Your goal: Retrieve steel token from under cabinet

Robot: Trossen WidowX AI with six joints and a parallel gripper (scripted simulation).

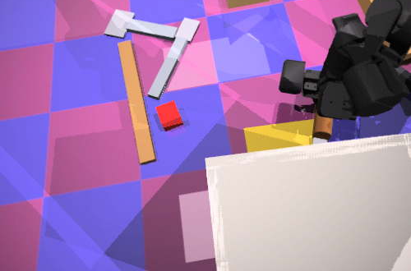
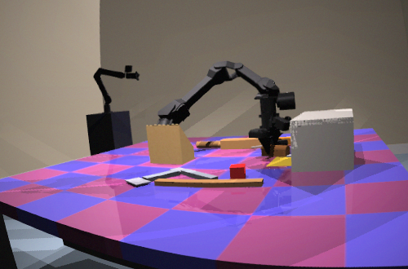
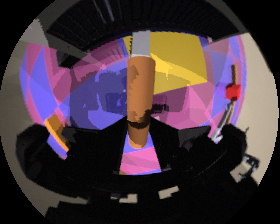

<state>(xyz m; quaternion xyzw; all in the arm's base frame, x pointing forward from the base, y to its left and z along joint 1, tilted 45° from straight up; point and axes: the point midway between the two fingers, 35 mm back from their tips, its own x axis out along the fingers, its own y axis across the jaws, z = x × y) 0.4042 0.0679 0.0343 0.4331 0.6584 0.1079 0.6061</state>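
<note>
Brown-handled tool (image 1: 322,127) (image 2: 281,150) (image 3: 141,82), top view: grey blade toward 6 o'clock at the white cabinet's (image 1: 308,205) (image 2: 322,143) edge, yellow marked area (image 1: 279,135) (image 2: 279,162) (image 3: 180,60) at 9 o'clock. Exterior view: cabinet at 3 o'clock from the gripper (image 1: 323,108) (image 2: 267,151) (image 3: 138,131), red cube (image 1: 168,115) (image 2: 237,171) (image 3: 233,92) at 8 o'clock. Wrist view: fingers closed on the handle, blade toward 12 o'clock; steel token's position cannot be told from any view.
</note>
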